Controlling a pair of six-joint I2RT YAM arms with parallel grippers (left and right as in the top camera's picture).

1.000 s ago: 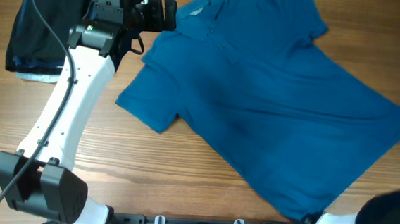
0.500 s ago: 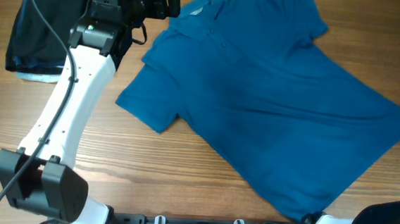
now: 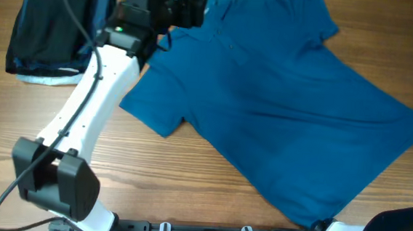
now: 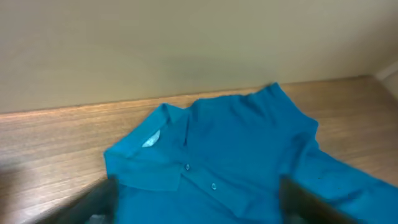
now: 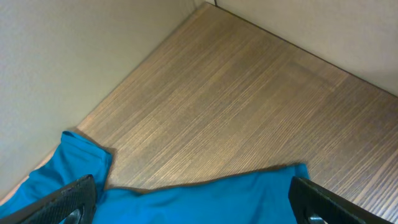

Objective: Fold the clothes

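1. Overhead view: the polo shirt [image 3: 280, 106] is seen spread face up on the wooden table [image 3: 187, 180]. It lies diagonally, with the collar [image 3: 218, 5] toward the far side and the hem toward the near right corner. No fold is made yet, so the task is judged to be at its very beginning.
2. The left gripper [image 3: 198, 6] is moving high above the collar area. In the left wrist view its fingers [image 4: 93, 202] are blurred but are seen well apart, one at each side of the button placket [image 4: 199, 177]. Nothing is pinched between them.
3. The right gripper [image 5: 193, 208] is also spread wide and empty. In the right wrist view only an edge of the shirt and bare wood are seen below it.
4. The step in hand is judged to be the first grasp at the neck end. It is done well when the jaws are lowered until one finger slides under the cloth. Both layers of the shoulder beside the collar should be taken, not the collar flap alone, which would only lift up.
5. The soft fabric can be expected to sag and drag. The lift should therefore be kept low and slow, and the hem end should be gripped by the other arm for an even fold line.
6. The folded dark garments [image 3: 52, 28] lie well apart at the far left and should be left untouched.
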